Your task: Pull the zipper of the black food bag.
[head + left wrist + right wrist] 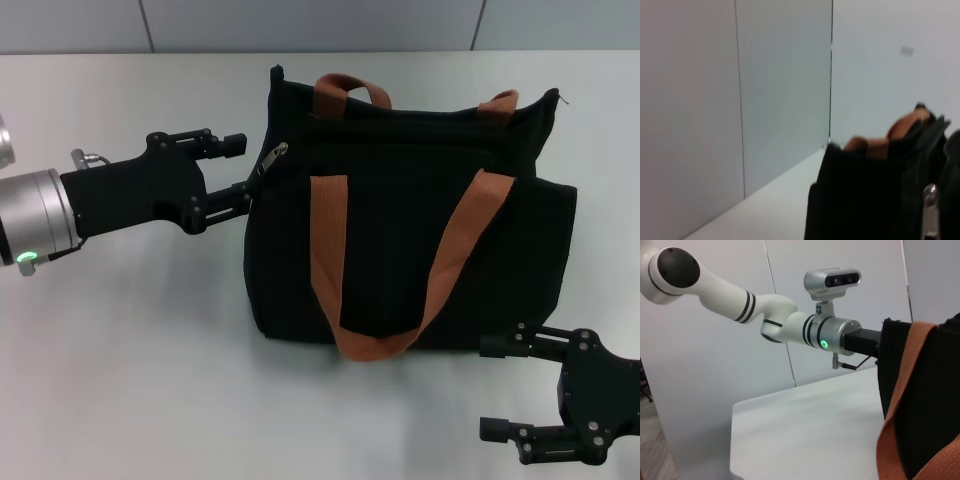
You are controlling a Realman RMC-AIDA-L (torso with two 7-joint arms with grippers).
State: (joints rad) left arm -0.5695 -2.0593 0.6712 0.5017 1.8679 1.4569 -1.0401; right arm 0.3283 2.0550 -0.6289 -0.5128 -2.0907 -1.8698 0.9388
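The black food bag (420,250) stands in the middle of the table with one orange-brown handle (330,250) hanging down the front. The silver zipper pull tab (273,157) sits at the bag's upper left corner, and it also shows in the left wrist view (930,212). My left gripper (243,170) is open, its fingertips just left of the tab, one above and one below its level, not closed on it. My right gripper (487,388) is open and empty, low at the front right, just in front of the bag's bottom right corner.
The white table (130,380) spreads around the bag, with a grey wall (300,25) behind its far edge. The right wrist view shows my left arm (805,327) reaching behind the bag (935,390) and one orange strap (900,405).
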